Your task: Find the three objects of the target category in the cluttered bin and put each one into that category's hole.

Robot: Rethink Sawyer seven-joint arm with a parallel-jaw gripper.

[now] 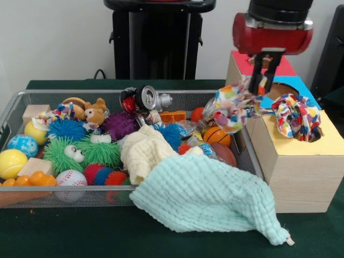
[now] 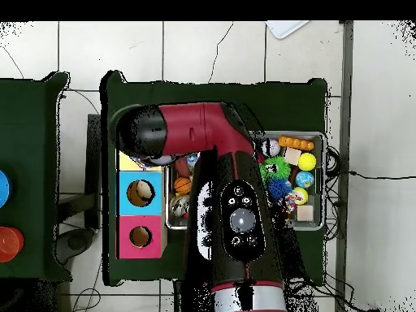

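My gripper (image 1: 261, 85) hangs over the gap between the wire bin (image 1: 16, 102) and the wooden sorting box (image 1: 301, 172), shut on a multicoloured patterned cloth (image 1: 234, 107) that dangles above the bin's right end. The other end of the same cloth (image 1: 296, 115) sits bunched in the hole of the box's yellow top. A mint green cloth (image 1: 207, 196) drapes over the bin's front right corner onto the table. A cream knitted cloth (image 1: 144, 150) lies in the bin. In the overhead view the arm (image 2: 236, 211) hides the gripper and the held cloth.
The bin holds balls, spiky rubber toys, a teddy (image 1: 95, 113), a crushed can (image 1: 146, 98), wooden blocks and a small basketball (image 1: 217, 135). The box's tops are yellow, blue (image 2: 140, 193) and pink (image 2: 140, 237), each with a hole.
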